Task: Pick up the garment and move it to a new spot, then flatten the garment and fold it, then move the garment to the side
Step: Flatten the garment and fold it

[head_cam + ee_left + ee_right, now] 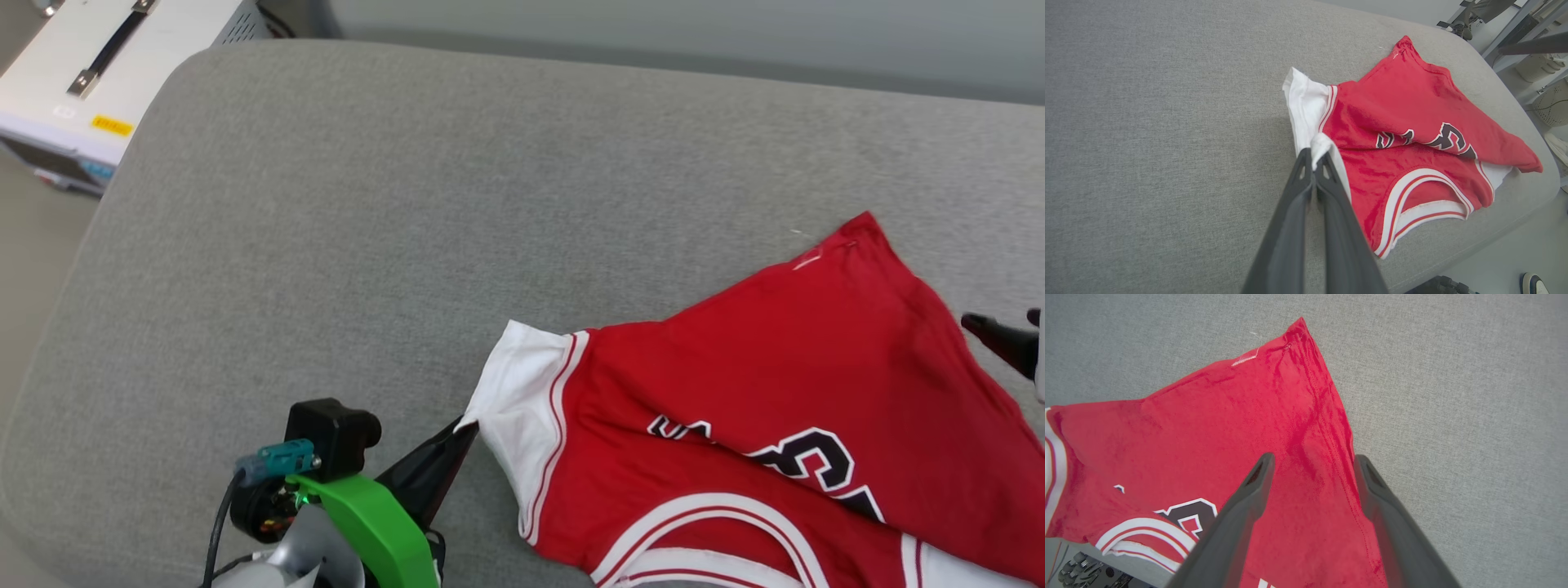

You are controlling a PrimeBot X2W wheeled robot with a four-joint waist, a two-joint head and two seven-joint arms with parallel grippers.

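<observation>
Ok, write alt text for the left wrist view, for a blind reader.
The left claw, shut, pinches the white sleeve edge of the red garment, which lies rumpled and partly folded over itself on a grey cushioned surface. Black white-edged lettering peeks from under the fold.

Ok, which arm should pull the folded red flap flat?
Right, probably: the right pincer is open over the garment, at its flap's edge; the left pincer is shut on the white sleeve.
</observation>
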